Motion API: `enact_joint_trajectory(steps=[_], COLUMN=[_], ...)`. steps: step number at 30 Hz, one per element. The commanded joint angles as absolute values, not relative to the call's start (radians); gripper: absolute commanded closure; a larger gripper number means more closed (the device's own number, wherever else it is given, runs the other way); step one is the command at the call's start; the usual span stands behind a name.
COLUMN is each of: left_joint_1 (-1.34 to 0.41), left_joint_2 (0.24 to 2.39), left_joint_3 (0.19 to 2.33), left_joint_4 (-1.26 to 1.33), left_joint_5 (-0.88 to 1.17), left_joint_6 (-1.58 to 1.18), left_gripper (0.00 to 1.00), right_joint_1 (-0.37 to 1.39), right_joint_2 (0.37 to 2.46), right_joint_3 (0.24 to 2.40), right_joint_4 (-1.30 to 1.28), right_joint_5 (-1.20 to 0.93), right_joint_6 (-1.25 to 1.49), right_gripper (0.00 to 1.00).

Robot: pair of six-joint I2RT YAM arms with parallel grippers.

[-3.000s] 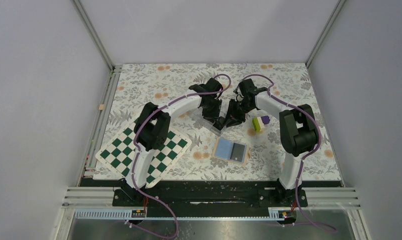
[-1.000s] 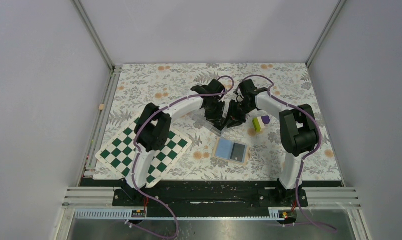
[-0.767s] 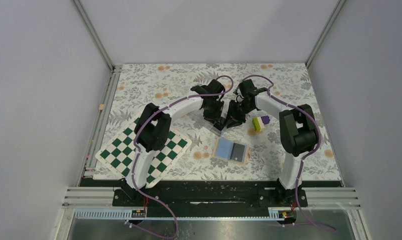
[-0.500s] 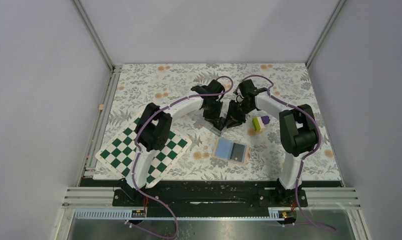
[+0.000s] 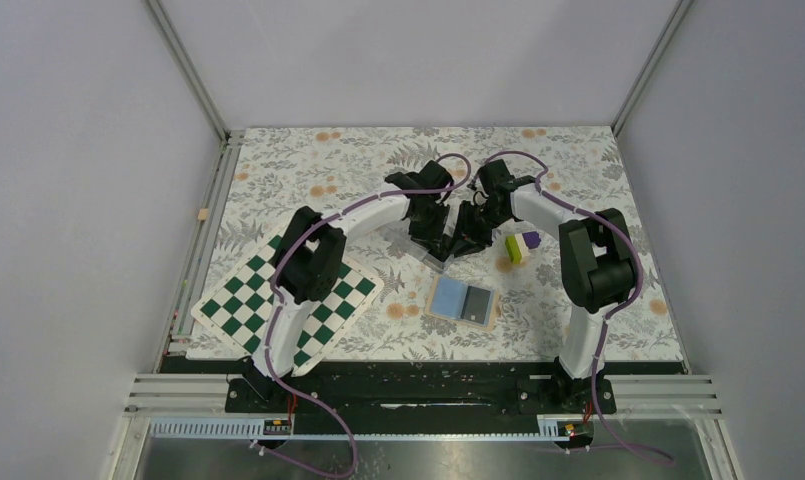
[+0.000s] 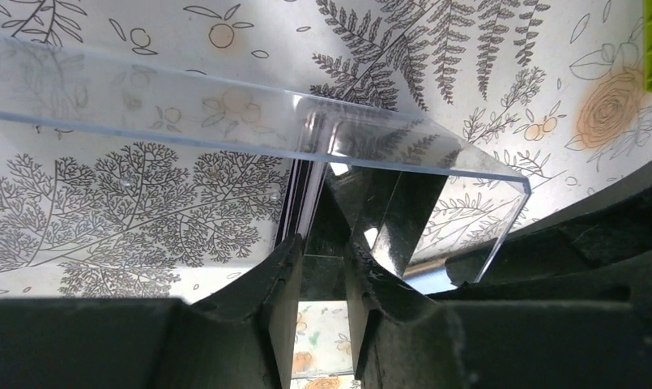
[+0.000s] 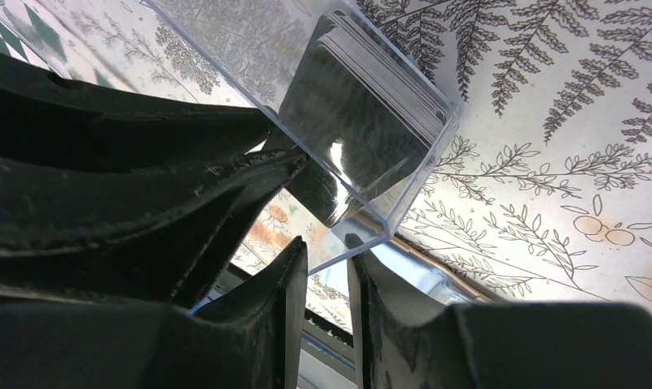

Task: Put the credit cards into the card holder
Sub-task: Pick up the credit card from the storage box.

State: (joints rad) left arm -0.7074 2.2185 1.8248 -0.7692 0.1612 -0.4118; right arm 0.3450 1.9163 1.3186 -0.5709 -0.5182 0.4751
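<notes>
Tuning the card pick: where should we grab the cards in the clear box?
Grip the cards by their exposed edge, coming in through the box's open side, jaws across the stack's flat faces. They stand packed on edge against one end wall, so the clear walls probably block any other approach.

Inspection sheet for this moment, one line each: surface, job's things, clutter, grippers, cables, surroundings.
Surface: floral cloth lies flat over the table.
Job's things: credit cards stacked inside the clear box; card holder lies open, one dark card on its right half.
Clutter: chequered board at near left; purple and yellow-green block right of the box.
Grippers: left gripper appears part open at the cards at the box's end; right gripper shut on the box's wall.
Cables: purple cables run along both arms; no snag seen.
Surroundings: grey walls, metal frame posts; nothing else seen.
</notes>
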Motion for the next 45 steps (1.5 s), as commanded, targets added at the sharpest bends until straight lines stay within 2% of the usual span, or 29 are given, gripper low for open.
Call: enact_joint_trajectory(steps=[1, 12, 16, 22, 29, 37, 40, 42, 45], left_joint_1=[-0.741, -0.770, -0.772, -0.777, -0.777, -0.777, -0.777, -0.777, -0.777], left_joint_2=[2.164, 2.146, 2.144, 2.170, 2.210, 2.252, 2.258, 2.262, 2.268], left_joint_3=[1.878, 1.906, 1.910, 1.935, 1.955, 1.959, 1.958, 1.956, 1.957], left_joint_4=[-0.787, -0.826, -0.829, -0.860, -0.872, -0.867, -0.866, -0.865, -0.866], left_joint_5=[0.116, 0.015, 0.009, 0.009, 0.004, 0.035, 0.037, 0.041, 0.056], left_joint_6=[-0.381, -0.362, -0.356, -0.329, -0.332, -0.348, -0.348, -0.349, -0.350], left_gripper=[0.73, 0.74, 0.70, 0.58, 0.58, 0.63, 0.57, 0.57, 0.65], right_joint_1=[0.354, 0.354, 0.356, 0.355, 0.354, 0.354, 0.354, 0.354, 0.354], right_joint_2=[1.928, 1.925, 1.927, 1.929, 1.929, 1.929, 1.930, 1.930, 1.930], right_joint_3=[1.313, 1.308, 1.308, 1.307, 1.306, 1.305, 1.304, 1.304, 1.302], right_joint_4=[-0.572, -0.573, -0.573, -0.574, -0.572, -0.574, -0.573, -0.573, -0.573], right_joint_5=[-0.546, -0.545, -0.546, -0.550, -0.550, -0.554, -0.554, -0.555, -0.555], right_joint_6=[0.464, 0.465, 0.464, 0.463, 0.463, 0.462, 0.460, 0.459, 0.459], right_gripper=[0.68, 0.68, 0.68, 0.68, 0.68, 0.68, 0.68, 0.68, 0.68])
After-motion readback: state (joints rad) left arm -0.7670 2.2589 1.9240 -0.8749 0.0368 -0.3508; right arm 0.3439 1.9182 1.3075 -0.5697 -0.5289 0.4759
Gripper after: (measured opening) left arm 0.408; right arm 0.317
